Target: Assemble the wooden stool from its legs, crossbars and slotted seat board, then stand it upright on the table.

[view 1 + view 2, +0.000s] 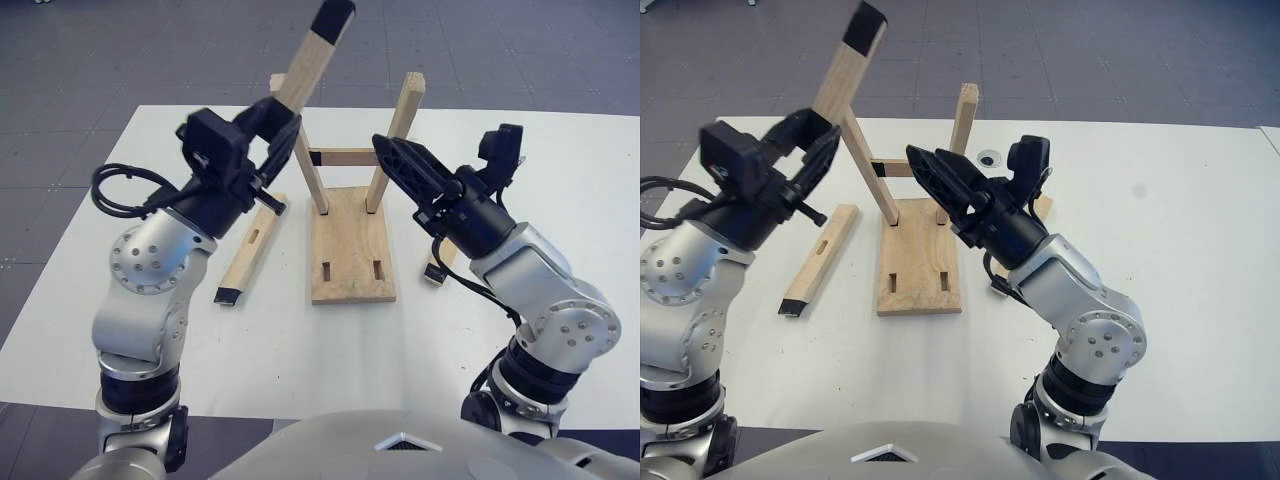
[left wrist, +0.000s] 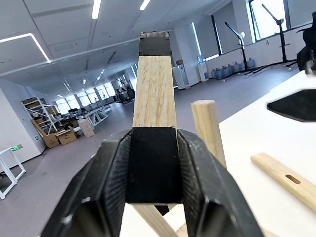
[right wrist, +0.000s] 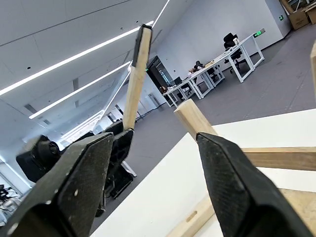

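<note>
The white table point(image 1: 606, 358) carries the slotted seat board point(image 1: 352, 265), which lies flat at its centre, long axis running 12 to 6 o'clock. At the board's 12 o'clock end, two slots each hold an upright leg: the left one point(image 1: 314, 185) and the right one point(image 1: 400, 120). A short crossbar point(image 1: 345, 157) joins them. The two slots at the 6 o'clock end point(image 1: 327, 270) are unfilled.

The left gripper point(image 2: 153, 148) is clamped on a black-tipped crossbar point(image 1: 318, 45), held in the air above the board's 11 o'clock corner, with its tip tilted toward 1 o'clock.

The right gripper point(image 3: 154, 137) has its jaws spread apart and holds nothing. It hovers just beside the right upright leg.

A loose slotted leg point(image 1: 250, 250) lies on the table at the board's 9 o'clock. Another wooden piece point(image 1: 438, 265) lies at 3 o'clock, mostly hidden by the right arm.
</note>
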Tool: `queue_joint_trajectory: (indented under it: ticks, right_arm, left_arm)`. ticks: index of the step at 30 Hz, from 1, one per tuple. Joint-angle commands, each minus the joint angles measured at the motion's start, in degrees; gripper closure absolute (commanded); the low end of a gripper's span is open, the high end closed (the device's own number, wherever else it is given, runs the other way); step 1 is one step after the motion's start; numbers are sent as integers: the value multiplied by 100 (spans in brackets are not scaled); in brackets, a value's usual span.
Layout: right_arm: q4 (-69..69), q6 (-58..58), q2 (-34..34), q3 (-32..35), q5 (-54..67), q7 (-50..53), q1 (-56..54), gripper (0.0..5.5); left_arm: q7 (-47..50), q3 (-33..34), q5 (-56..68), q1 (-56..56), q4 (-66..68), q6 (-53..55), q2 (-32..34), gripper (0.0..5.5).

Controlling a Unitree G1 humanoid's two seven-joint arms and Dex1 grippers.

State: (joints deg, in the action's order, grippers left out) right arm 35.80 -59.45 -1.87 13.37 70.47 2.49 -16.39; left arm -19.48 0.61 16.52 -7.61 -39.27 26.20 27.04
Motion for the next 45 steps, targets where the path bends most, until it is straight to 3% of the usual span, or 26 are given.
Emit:
queue_joint_trajectory:
  ticks: [1,7,15,30,37,40,45]
  right_arm:
    - [-480,339,0,20,873,594,-496,241]
    - [-1321,978,70,-103,2308,1225,-857,241]
    - [-1654,1167,409,-581,2547,1099,-1025,241]
    - [-1792,1306,916,-793,2298,724,-958,503]
    - [-1619,1270,1084,-924,1995,418,-869,507]
    - [-1608,1317,1070,-927,2045,435,-842,507]
    - [-1784,1365,1315,-773,1707,328,-721,507]
  left_arm:
    - [-151,-236,-134,291,77,-311,-93,419]
    - [-555,-382,-179,393,181,-862,-58,419]
    - [-908,-555,-196,405,245,-979,6,419]
    - [-1212,-249,-59,416,464,-1044,164,419]
    - [-1288,-254,43,599,378,-989,200,419]
    - [-1310,-264,-57,558,541,-1152,202,339]
    - [-1745,-342,-149,1024,541,-1543,489,285]
